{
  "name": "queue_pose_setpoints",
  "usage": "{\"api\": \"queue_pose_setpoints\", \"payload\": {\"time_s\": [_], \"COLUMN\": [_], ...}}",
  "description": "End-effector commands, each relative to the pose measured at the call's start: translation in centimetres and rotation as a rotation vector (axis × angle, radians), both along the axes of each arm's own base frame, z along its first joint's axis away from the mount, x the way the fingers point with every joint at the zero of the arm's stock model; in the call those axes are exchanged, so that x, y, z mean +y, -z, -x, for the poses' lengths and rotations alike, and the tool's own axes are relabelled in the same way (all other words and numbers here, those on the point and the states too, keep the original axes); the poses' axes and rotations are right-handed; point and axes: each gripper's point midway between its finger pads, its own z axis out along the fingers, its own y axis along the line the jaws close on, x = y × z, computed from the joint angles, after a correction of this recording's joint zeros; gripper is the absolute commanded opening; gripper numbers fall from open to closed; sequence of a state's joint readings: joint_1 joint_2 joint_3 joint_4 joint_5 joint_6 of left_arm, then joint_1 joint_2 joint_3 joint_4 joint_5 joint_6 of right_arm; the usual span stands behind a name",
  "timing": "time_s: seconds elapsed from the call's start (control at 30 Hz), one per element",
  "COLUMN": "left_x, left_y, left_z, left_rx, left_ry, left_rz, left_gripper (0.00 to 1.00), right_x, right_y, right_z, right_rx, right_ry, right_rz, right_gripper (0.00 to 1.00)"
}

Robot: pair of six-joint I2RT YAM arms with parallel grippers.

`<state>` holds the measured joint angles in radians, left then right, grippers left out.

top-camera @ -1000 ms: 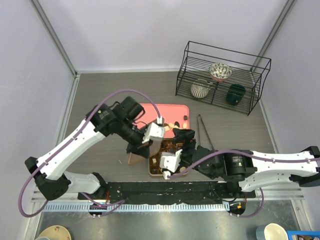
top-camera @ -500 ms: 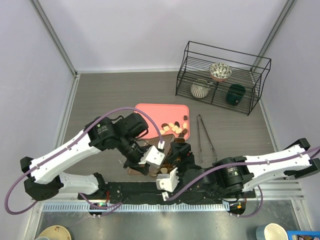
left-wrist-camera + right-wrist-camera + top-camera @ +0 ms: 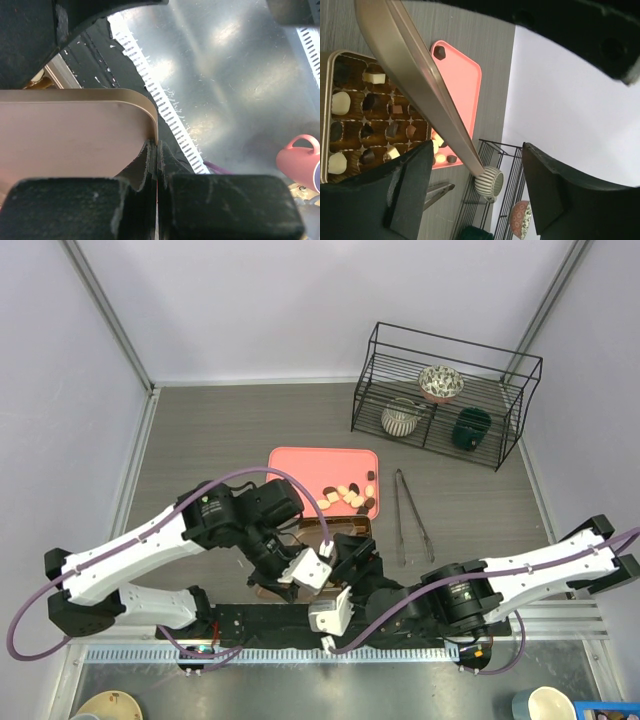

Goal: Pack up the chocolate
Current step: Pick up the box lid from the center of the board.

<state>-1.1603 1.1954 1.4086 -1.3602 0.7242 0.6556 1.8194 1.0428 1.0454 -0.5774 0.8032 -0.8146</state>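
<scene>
Gold-brown lid [image 3: 75, 130], pinched at its edge by the left gripper [image 3: 156, 162], is held tilted clear of the gridded box [image 3: 325, 115], exposing it. The right gripper [image 3: 477, 170] stands open, apparently empty. The chocolate [image 3: 370, 77] mostly sits in the box; some lies on the pink tray [image 3: 462, 80].

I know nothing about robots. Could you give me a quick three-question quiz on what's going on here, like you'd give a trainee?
1. True or false: the left tool is shut on the edge of the gold-brown lid.
2. Where do the loose chocolates lie? A) on the pink tray; B) in a paper bag; C) on a dinner plate.
3. Fill in: just right of the pink tray lie metal ____.
Key: 1 true; 2 A; 3 tongs.
</scene>
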Motion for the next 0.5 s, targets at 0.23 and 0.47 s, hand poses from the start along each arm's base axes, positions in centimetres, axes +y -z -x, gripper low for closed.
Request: {"api": "queue_pose_setpoints", "payload": {"time_s": [0.23,0.47], "left_x": [5.7,5.7], "left_y": [-0.4,-0.7], "left_z": [3.3,3.6], "left_rx": [0.091,0.062], "left_ry": [0.052,0.076], "left_rz": [-0.243,-0.241], "left_gripper": [0.0,0.0], "right_x": [3.0,3.9], "right_y": [2.3,2.9], "right_z": [1.9,2.4], "right_rx": [0.055,0.086], "right_ry": [-0.083,-0.094], "right_rz": [-0.026,-0.028], "right_gripper": [0.63,0.44]}}
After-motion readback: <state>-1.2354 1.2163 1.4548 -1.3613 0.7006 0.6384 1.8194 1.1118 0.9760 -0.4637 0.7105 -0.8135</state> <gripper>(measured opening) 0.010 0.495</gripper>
